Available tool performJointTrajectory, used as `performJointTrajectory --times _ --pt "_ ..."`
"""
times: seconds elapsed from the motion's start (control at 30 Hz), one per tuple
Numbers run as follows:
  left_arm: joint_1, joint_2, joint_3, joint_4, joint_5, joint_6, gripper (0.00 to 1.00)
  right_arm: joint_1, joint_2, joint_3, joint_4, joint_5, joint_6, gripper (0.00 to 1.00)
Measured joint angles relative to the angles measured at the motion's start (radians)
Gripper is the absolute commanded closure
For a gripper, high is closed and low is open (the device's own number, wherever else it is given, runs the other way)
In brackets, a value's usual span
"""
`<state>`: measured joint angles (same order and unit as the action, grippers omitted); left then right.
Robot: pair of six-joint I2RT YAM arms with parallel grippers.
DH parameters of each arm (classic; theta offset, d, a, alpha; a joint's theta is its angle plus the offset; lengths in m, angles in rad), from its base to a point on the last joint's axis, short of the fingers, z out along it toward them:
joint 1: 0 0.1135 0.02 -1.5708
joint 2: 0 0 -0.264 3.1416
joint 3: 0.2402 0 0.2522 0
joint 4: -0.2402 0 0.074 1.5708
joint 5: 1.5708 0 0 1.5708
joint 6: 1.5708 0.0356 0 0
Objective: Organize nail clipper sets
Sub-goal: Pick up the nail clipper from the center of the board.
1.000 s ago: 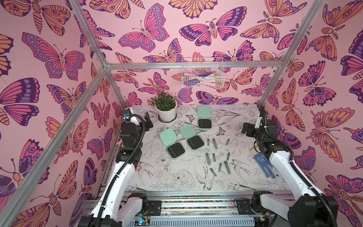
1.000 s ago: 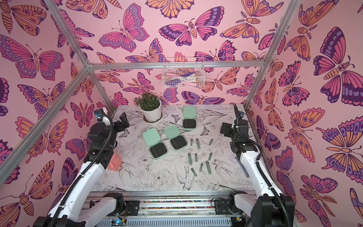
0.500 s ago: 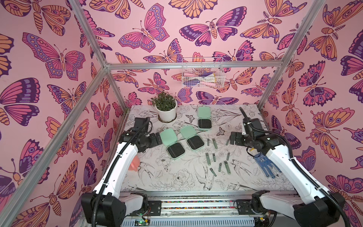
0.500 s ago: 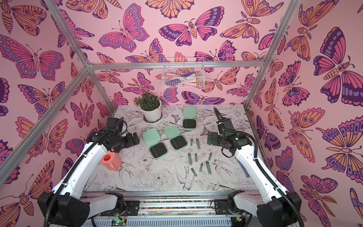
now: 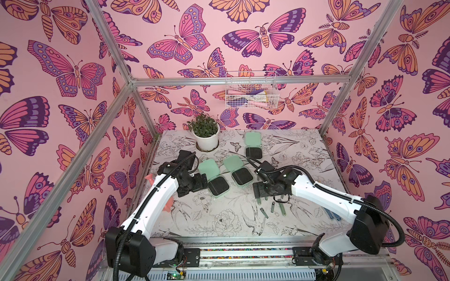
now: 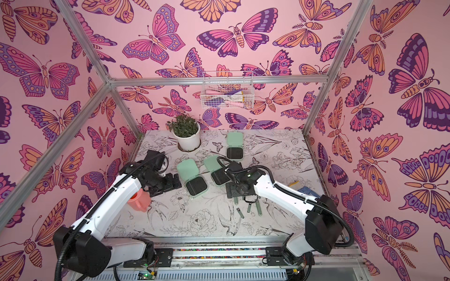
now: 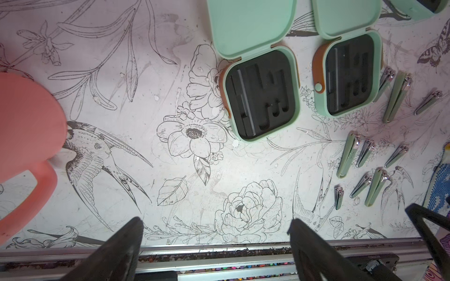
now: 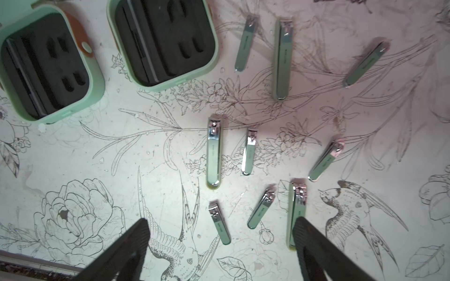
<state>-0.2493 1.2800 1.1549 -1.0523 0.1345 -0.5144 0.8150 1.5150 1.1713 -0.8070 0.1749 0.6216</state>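
Under the right gripper nine slim clippers lie flat and scattered on the flower-printed table, none touching another. Its fingers stand wide apart with nothing between them, and one long clipper is partly hidden behind a finger. Just to this gripper's left sits the middle case, lid thrown back, its black slotted inside bare of clippers. The left gripper hangs over bare table, its fingers also spread and empty. The near case lies open just to its right, and the pink watering can stands on its left, close under the arm. The far case lies open well ahead of both grippers, near the potted plant. A blue dotted glove lies past the clippers, on the right gripper's right
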Motion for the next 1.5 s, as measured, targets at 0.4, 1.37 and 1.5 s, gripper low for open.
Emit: performJointTrajectory --times 0.4,1.37,1.5 --pt "0.000 -0.130 -0.055 0.030 0.009 -0.034 0.18 0.059 0.185 0.070 0.057 0.004 -0.008 0.30" --pt "0.000 -0.160 -0.064 0.058 0.027 -0.064 0.29 -0.024 0.285 -0.040 0.192 -0.011 0.029 0.60" --pt "0.000 -0.160 -0.064 0.058 0.031 -0.069 0.30 -0.027 0.287 -0.042 0.203 -0.012 0.029 0.61"
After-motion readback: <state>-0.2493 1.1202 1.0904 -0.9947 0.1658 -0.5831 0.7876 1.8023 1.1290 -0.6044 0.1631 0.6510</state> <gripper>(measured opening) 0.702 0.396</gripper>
